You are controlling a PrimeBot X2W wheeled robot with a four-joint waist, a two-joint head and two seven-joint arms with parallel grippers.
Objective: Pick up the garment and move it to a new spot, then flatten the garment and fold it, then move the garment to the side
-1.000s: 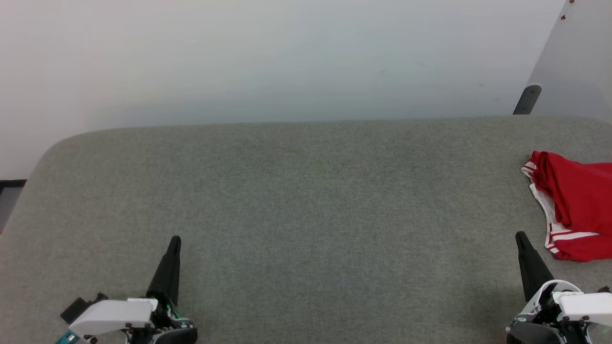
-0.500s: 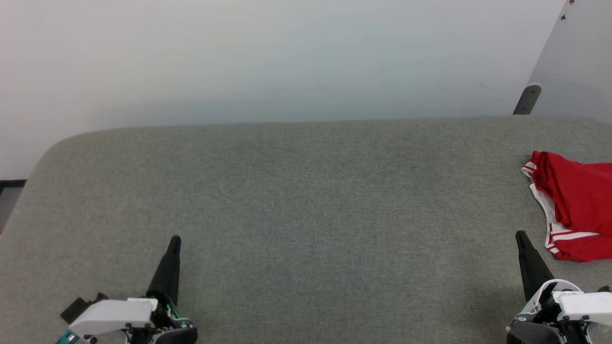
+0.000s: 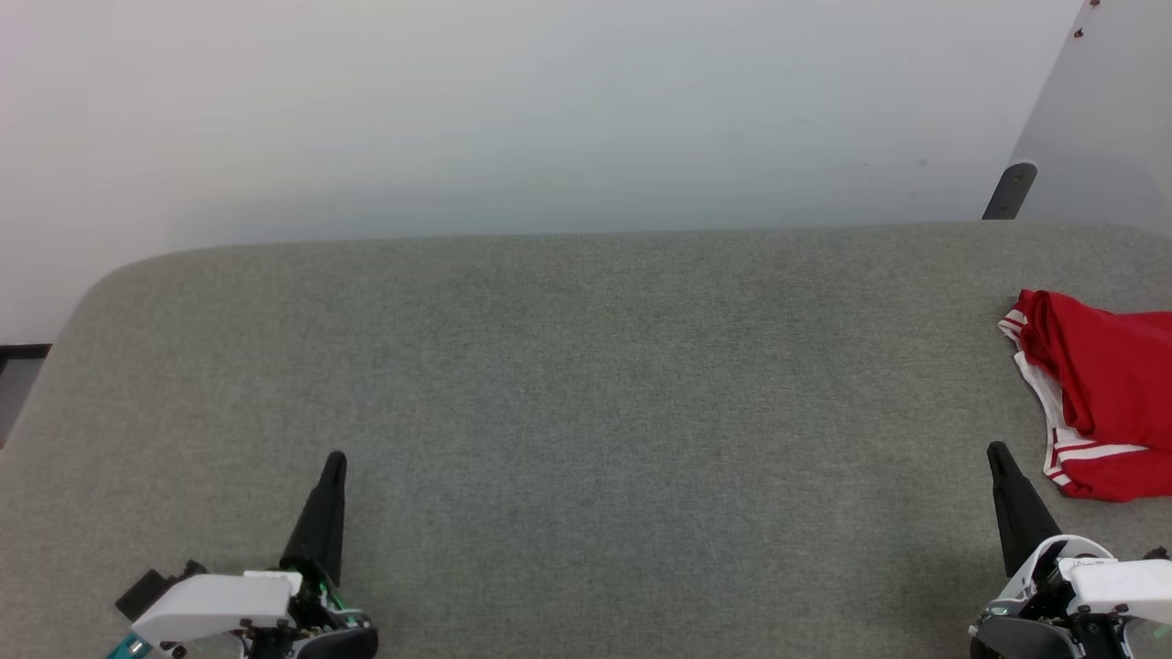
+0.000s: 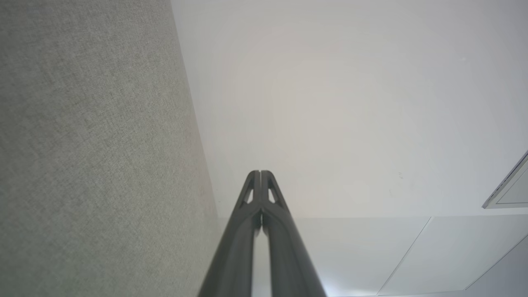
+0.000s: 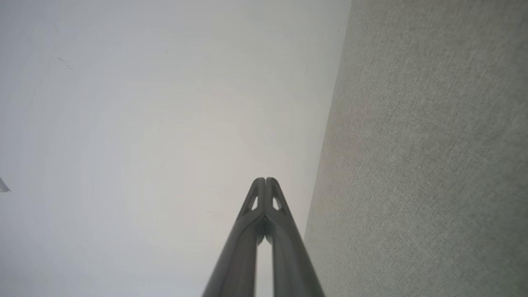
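Nearest, over the grey worktop's (image 3: 586,366) front edge: left gripper (image 3: 335,459) toward the left corner, fingers pressed together, empty; right gripper (image 3: 995,450) toward the right corner, likewise closed on nothing. Just beyond, at the right edge, bunched red garment (image 3: 1103,394), near but apart from the right gripper. Farthest, pale wall (image 3: 549,110).

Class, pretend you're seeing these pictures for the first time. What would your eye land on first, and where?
The garment, bright red with white trim, lies bunched at the far right of the grey table. Next come the left end effector at lower left and the right end effector at lower right, both dark, shut and apart from the garment.
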